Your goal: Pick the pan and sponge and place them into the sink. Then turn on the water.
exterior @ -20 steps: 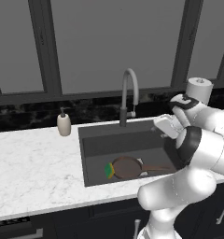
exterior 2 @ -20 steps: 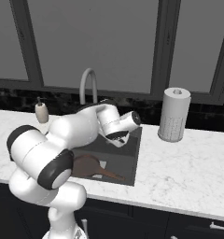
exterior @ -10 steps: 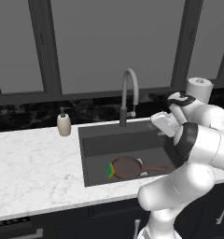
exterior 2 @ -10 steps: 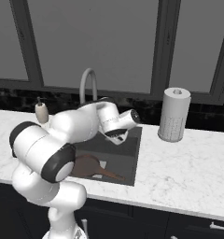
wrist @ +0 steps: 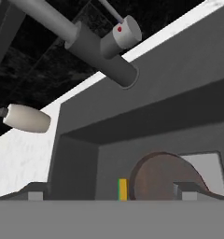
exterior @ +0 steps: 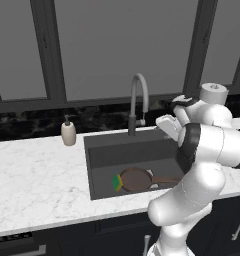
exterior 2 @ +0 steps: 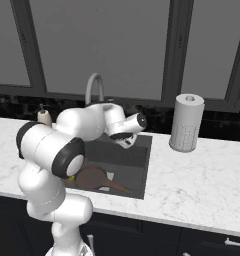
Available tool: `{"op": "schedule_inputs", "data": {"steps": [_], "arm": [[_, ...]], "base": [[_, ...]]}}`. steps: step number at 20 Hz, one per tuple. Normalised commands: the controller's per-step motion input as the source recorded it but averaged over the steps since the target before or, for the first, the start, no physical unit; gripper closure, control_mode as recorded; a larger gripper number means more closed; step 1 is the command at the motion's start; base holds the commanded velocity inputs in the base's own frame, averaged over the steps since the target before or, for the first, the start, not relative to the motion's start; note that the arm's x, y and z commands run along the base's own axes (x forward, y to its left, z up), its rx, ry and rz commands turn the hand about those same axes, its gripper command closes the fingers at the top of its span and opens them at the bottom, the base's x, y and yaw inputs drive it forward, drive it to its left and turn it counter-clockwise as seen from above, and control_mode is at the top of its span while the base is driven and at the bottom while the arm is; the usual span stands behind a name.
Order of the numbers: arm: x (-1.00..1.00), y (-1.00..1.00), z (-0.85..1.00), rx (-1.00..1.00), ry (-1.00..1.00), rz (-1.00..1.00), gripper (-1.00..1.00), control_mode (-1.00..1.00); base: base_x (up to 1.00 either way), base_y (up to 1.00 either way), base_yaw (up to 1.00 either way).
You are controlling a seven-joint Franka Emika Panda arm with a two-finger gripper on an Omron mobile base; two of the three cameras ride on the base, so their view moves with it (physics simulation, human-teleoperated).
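Note:
The reddish-brown pan (exterior: 136, 179) lies on the floor of the dark sink (exterior: 123, 153), its handle pointing right. The green and yellow sponge (exterior: 116, 182) rests against the pan's left rim. My gripper (exterior: 163, 123) hangs open and empty above the basin's right rear part, right of the grey faucet (exterior: 137, 100). In the hand view the pan (wrist: 161, 179) and the sponge (wrist: 122, 189) sit low between my spread fingertips (wrist: 35, 195), with the faucet's base (wrist: 97, 49) and its red-dotted lever (wrist: 125, 30) above. No water is in view at the faucet.
A beige soap dispenser (exterior: 68, 133) stands on the white marble counter (exterior: 37, 175) left of the sink. A paper towel roll (exterior 2: 186, 122) stands on the counter to the right. Dark windows and a black backsplash close off the back.
My hand has drifted a little up and left over the sink, closer to the faucet. The jaws stay open. The pan and sponge have not moved.

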Motion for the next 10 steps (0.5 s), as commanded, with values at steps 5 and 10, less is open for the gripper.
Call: {"op": "schedule_inputs", "data": {"steps": [5, 10], "arm": [[0.54, 0.00, 0.00, 0.02, -0.07, -0.11, -1.00, -1.00], [0.25, 0.00, 0.00, 0.09, -0.13, -0.04, -1.00, -1.00]], "base": [[0.00, 0.00, 0.00], [0.00, 0.00, 0.00]]}}
